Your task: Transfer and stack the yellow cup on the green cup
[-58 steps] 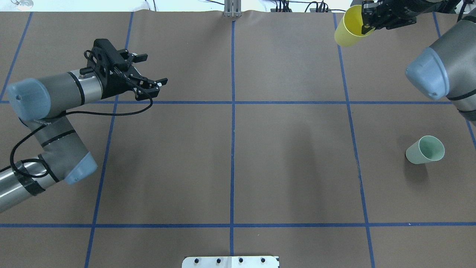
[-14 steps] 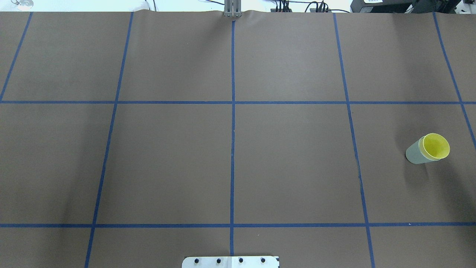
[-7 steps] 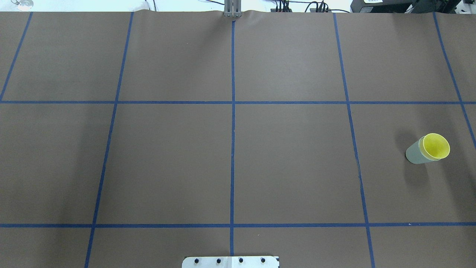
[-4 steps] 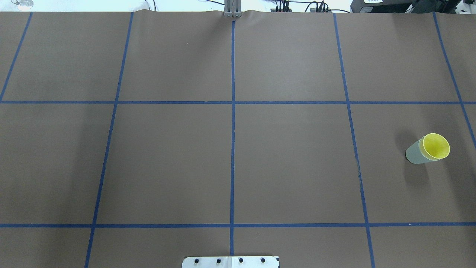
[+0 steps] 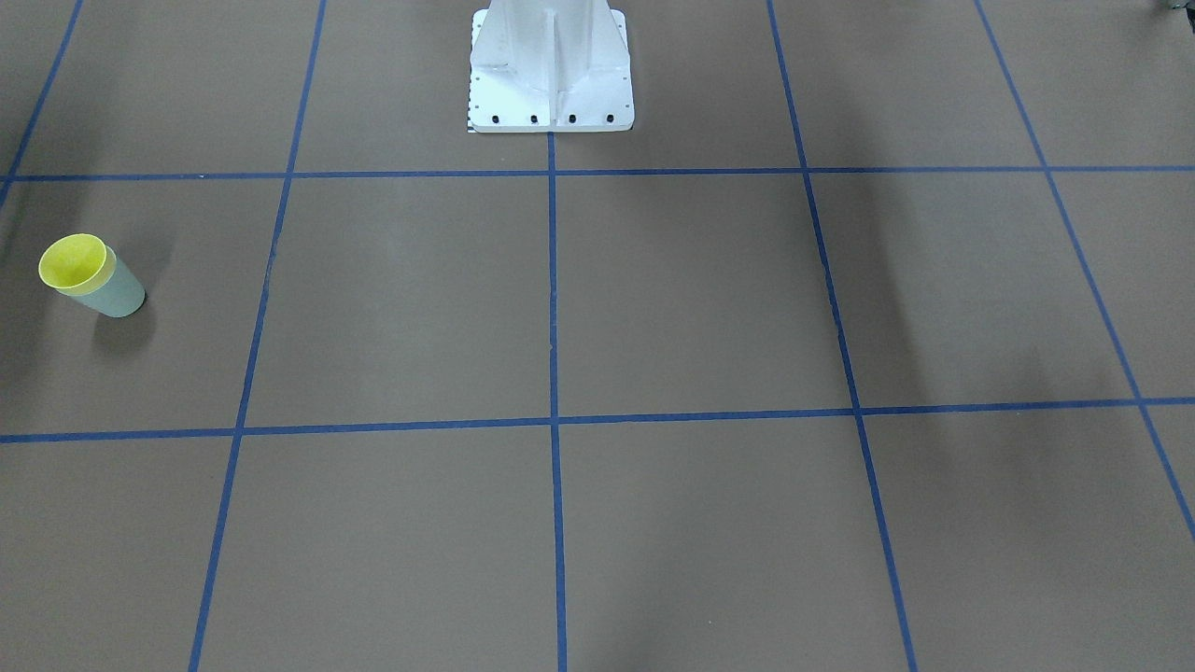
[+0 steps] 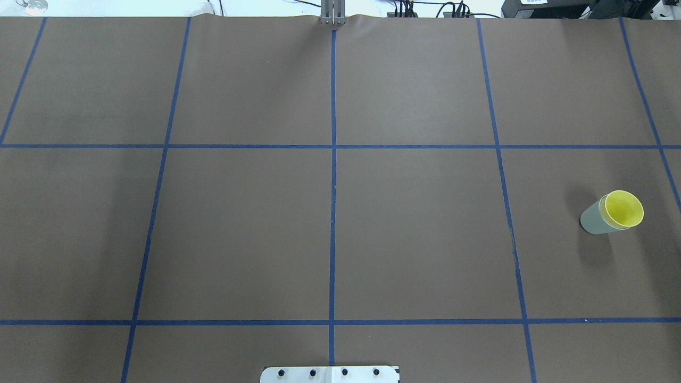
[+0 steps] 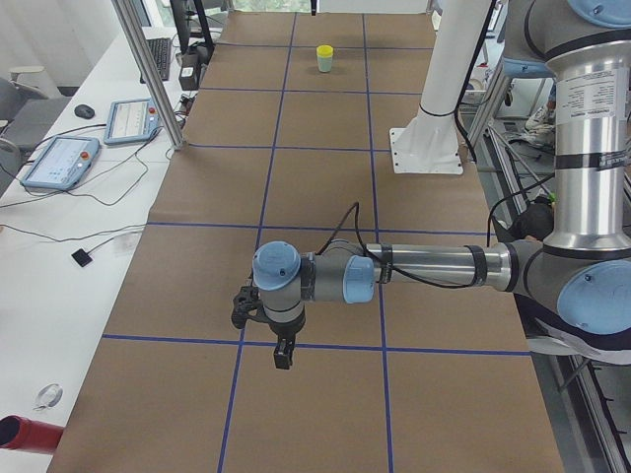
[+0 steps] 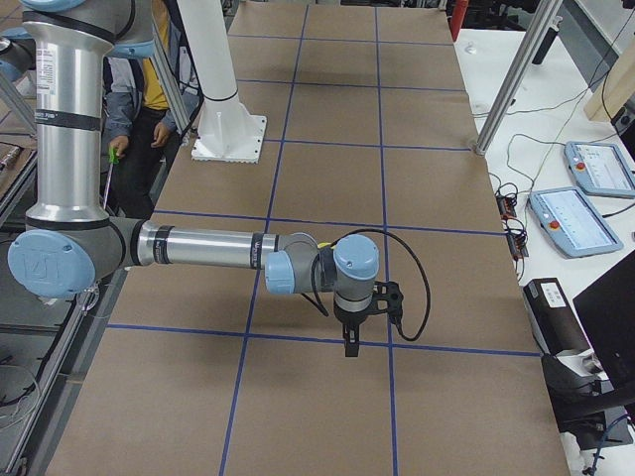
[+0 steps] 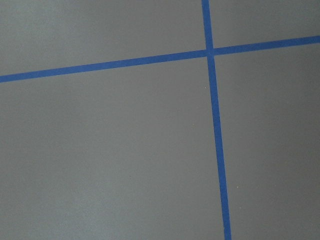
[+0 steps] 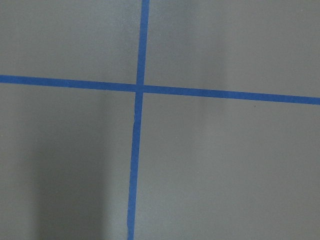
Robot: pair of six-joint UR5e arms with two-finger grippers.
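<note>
The yellow cup (image 6: 623,208) sits nested inside the green cup (image 6: 591,221), upright on the table's right side. The pair also shows in the front-facing view, yellow cup (image 5: 73,261) in green cup (image 5: 119,294), and far off in the exterior left view (image 7: 324,57). No gripper touches them. My left gripper (image 7: 283,357) hangs over the table's left end and points down. My right gripper (image 8: 349,347) hangs over the right end and points down. I cannot tell whether either is open or shut. Both wrist views show only brown paper and blue tape.
The white robot base (image 5: 551,75) stands at the table's near middle edge (image 6: 330,374). Blue tape lines divide the brown table cover. A side desk holds tablets (image 7: 61,161) and cables. A person (image 8: 149,94) stands beside the robot's column.
Since 7.9 s ago the yellow cup left my right gripper and now sits in the green cup. Both arms have left the overhead view. Nothing has moved in the last two seconds.
</note>
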